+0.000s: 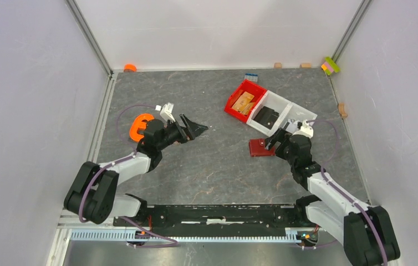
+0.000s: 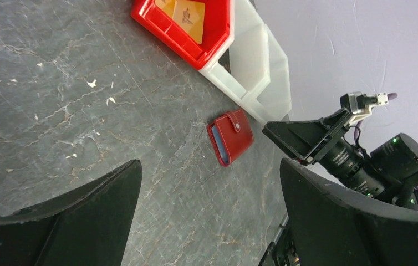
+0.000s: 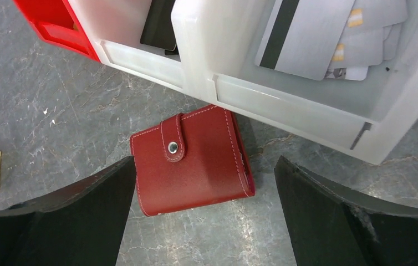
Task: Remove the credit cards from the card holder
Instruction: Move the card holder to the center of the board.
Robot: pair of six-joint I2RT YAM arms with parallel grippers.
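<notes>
The card holder (image 3: pixel 190 160) lies snapped shut beside the white bin (image 3: pixel 284 94), under my right gripper (image 3: pixel 204 166), which is wide open and empty. I'd pop the strap (image 3: pixel 172 136) first. The cards are inside, I think, but I can't see them.

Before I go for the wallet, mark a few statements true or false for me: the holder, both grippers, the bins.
1. The dark red stitched folding card holder lies closed, its snap strap fastened. True.
2. The right gripper is shut on the card holder. False: it hovers over the holder with its jaws wide open.
3. The card holder sits inside the bright red plastic bin. False: it lies on the grey stone-patterned table, just in front of the translucent white bin.
4. Flat grey cards lie in one compartment of the white bin. True.
5. The left gripper is open and holds nothing. True.
</notes>
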